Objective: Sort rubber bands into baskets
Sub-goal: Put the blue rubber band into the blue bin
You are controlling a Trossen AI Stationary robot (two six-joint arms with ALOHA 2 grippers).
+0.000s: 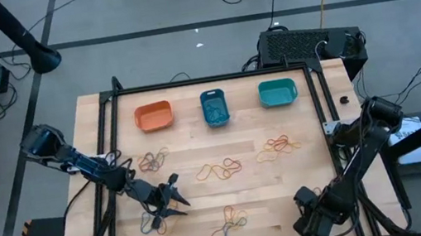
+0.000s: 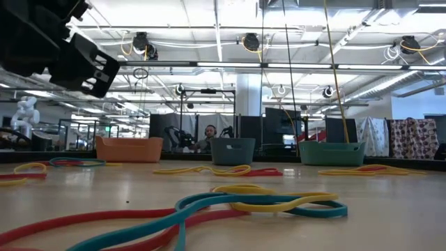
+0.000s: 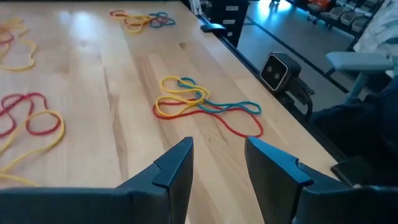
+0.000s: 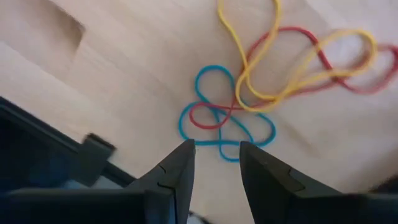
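Inspecting the far edge of your worktop (image 1: 198, 149), you find three baskets in a row: the orange basket (image 1: 153, 116) at the left, the blue basket (image 1: 214, 106) in the middle, the teal basket (image 1: 277, 93) at the right. Your blue basket shows a tangle of bands inside; the other two are empty. The rubber bands (image 1: 218, 169) lie loose in several mixed clusters across the wood, none near a basket rim. Your left gripper (image 1: 174, 197) hangs above the near-left worktop, fingers (image 3: 177, 171) parted and grasping nothing. Your right gripper (image 4: 216, 163) sits at the near-right corner over a small tangle, fingers likewise released and empty.
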